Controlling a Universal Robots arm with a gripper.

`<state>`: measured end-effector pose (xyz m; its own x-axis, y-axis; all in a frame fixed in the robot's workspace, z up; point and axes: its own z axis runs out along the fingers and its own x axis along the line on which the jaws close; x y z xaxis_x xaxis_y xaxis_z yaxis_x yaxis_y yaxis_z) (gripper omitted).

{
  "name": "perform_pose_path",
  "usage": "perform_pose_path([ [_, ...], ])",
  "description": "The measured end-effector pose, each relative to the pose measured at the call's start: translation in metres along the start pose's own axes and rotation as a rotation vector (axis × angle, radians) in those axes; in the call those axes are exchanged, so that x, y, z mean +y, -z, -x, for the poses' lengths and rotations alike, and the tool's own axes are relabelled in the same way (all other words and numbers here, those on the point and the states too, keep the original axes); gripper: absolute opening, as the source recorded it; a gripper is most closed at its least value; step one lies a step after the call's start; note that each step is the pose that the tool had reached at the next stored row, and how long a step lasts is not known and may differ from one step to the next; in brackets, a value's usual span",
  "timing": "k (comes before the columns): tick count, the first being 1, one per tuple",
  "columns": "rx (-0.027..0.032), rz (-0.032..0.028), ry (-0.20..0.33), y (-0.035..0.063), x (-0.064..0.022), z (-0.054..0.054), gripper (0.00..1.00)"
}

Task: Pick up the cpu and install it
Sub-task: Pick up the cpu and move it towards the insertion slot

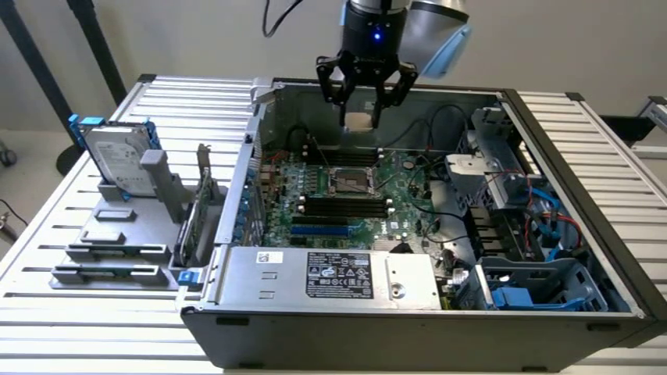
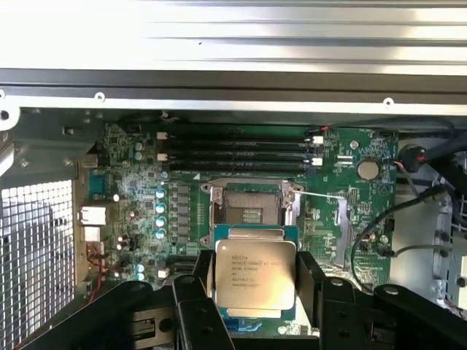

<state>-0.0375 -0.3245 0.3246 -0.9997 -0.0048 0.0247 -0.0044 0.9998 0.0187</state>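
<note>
The jaws grip the cpu point(image 2: 255, 281) by two opposite edges. It is light, rigid and slick-topped, and probably fragile underneath, so handle it by the edges only. The wrist view shows its lid print and the open socket point(image 2: 252, 208). The exterior view shows the gripper point(image 1: 361, 116) clear above, with the socket at 6 o'clock.
</note>
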Motion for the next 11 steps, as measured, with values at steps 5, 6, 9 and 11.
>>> perform_pose_path([
  [5, -0.0001, 0.0, -0.003, -0.0092, 0.0025, 0.0, 0.55],
  [6, 0.0, 0.0, -0.004, -0.011, 0.0025, 0.0, 0.55],
  [9, 0.0014, 0.0, -0.006, -0.0147, 0.0024, 0.001, 0.55],
  [11, 0.0027, -0.0002, -0.006, -0.0147, 0.0024, 0.001, 0.55],
])
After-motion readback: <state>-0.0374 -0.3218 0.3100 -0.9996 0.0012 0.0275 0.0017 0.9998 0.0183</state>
